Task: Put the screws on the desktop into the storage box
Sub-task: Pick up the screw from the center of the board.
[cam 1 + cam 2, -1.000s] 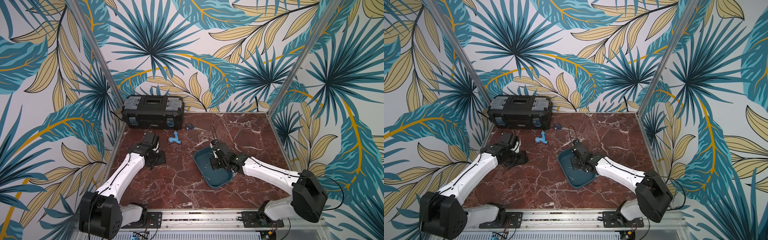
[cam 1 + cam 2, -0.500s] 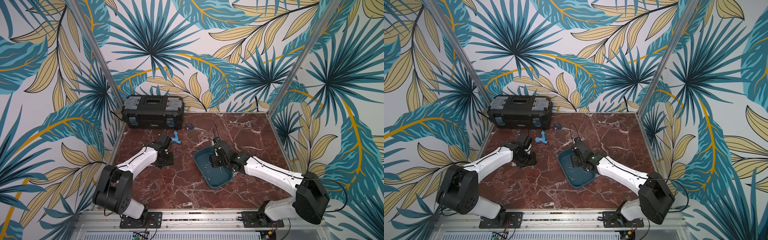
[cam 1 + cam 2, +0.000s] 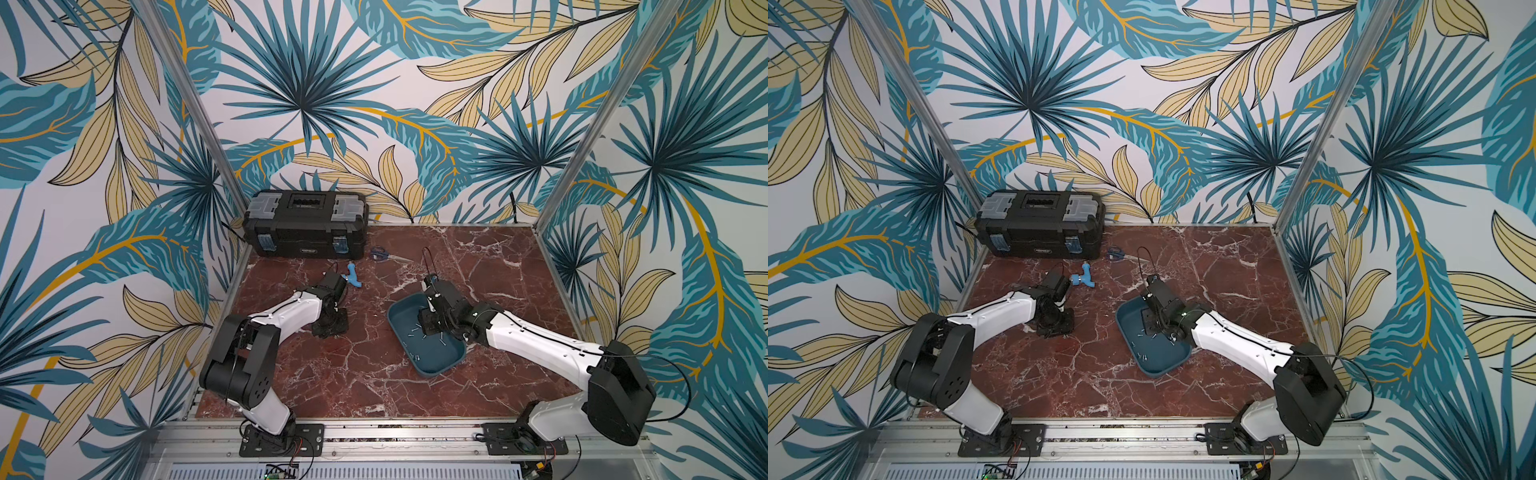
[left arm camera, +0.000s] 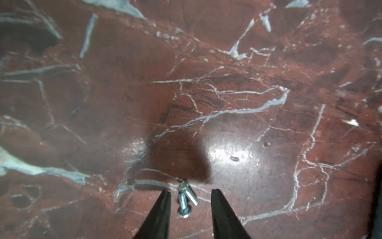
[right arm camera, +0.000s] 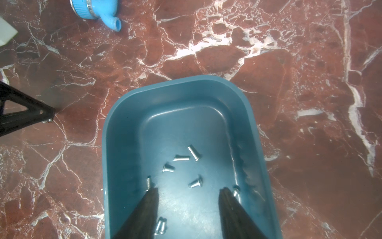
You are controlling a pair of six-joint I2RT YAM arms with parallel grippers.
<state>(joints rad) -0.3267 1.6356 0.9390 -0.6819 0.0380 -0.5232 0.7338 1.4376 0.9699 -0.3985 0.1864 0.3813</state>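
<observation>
My left gripper [image 4: 189,196] is down at the desktop [image 4: 227,82], left of the box and just near of the blue fitting [image 3: 352,276]. Its jaws are partly open, with two screws [image 4: 185,199] lying between the fingertips. The two touch each other in a narrow V. Neither fingertip clearly touches them, so I hold nothing there.

My right gripper [image 5: 188,193] hangs inside the box [image 5: 128,107], jaws wide apart and empty. The box sits a little right of the middle of the desktop, turned at an angle.

In the right wrist view I count at least seven screws on the box floor. Four lie loose ahead of my fingers, one at each fingertip, and one or two by the left finger. Which of those last it is, I cannot tell.

There is one black toolbox [image 3: 305,224] in the far left corner. One pair of scissors [image 3: 384,255] lies just right of it.
</observation>
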